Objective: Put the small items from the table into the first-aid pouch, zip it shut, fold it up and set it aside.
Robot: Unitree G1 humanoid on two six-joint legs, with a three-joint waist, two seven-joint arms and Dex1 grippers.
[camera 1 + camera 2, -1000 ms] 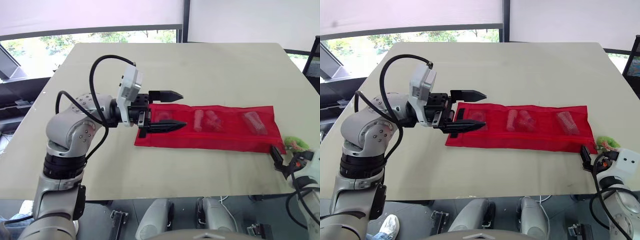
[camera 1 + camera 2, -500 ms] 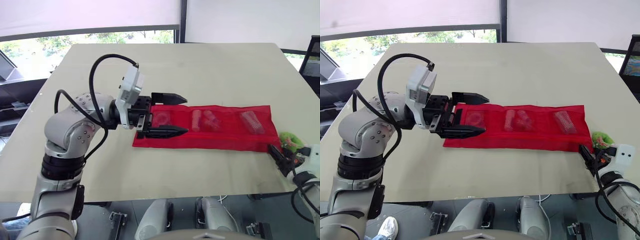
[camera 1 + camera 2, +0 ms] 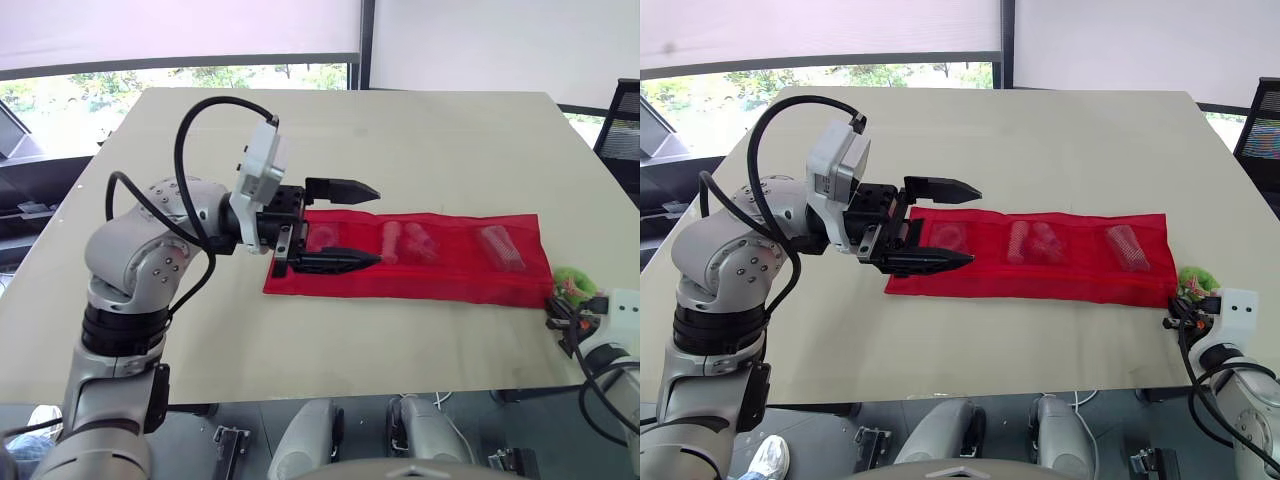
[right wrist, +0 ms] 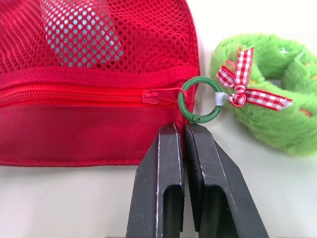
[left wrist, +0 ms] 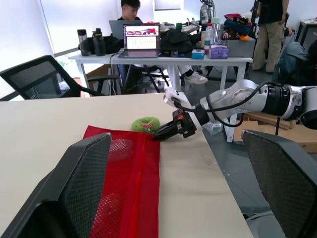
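Observation:
The red mesh pouch point(image 3: 420, 258) lies flat and unfolded along the table, with several small items showing through its pockets point(image 3: 410, 241). My left gripper point(image 3: 378, 224) hovers open over the pouch's left end, one finger point(image 5: 74, 193) on each side of it. My right gripper point(image 4: 181, 130) is shut at the pouch's right end. Its tips touch the end edge just under the green ring point(image 4: 198, 100) on the red zipper pull point(image 4: 158, 94). I see the pouch's thin edge between its fingers. A green fuzzy band with a checked bow point(image 4: 267, 99) lies right beside that end.
The table's front edge point(image 3: 300, 385) runs close below the pouch, and my right gripper sits near the front right corner. A black chair point(image 3: 622, 120) stands past the table's right side. Beyond that side, desks, chairs and people point(image 5: 148, 39) fill the room.
My right gripper's fingers have gone from open to shut at the pouch's right end. The left arm holds about the same place; the head camera has shifted a little.

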